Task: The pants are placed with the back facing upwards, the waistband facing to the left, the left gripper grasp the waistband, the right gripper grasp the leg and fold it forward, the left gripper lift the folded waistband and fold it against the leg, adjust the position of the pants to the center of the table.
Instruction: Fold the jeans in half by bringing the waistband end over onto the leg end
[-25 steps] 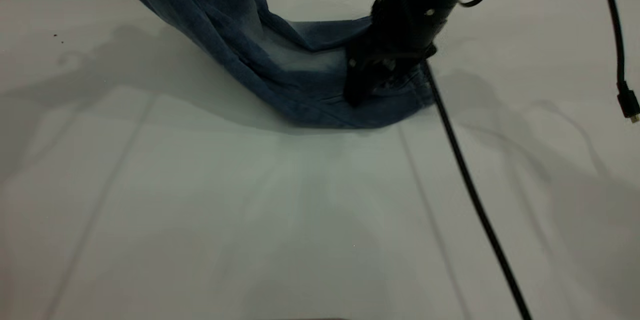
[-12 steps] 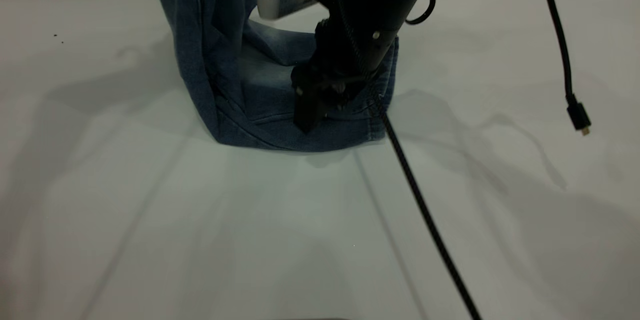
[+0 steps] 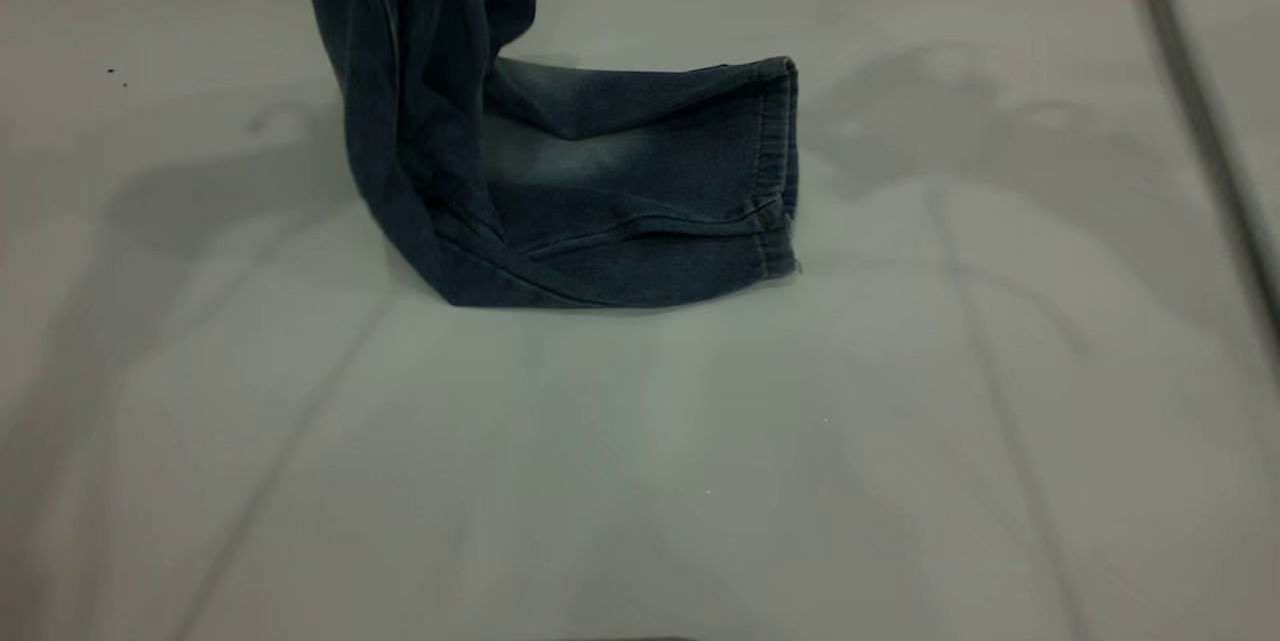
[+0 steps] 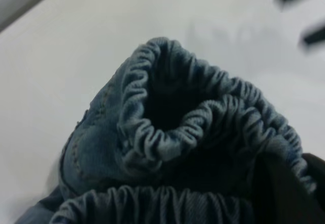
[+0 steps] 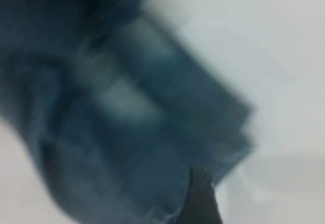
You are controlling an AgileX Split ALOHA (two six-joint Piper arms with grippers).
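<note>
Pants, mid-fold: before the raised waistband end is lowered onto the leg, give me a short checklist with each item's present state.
1. Waistband bunched right in front of the left wrist camera, apparently held up: ok, though the grip itself cannot be seen.
2. Leg lying flat on the table, hem to the right: ok.
3. Right gripper off the leg: ok in the exterior view; open or shut, cannot tell.
4. Upper part of the pants rising out of view: how high, cannot tell.
5. Fold edges aligned: cannot tell.

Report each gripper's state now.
Left gripper: shut on the gathered dark blue denim waistband, holding it up.
Right gripper: cannot be told; only one fingertip shows.
</note>
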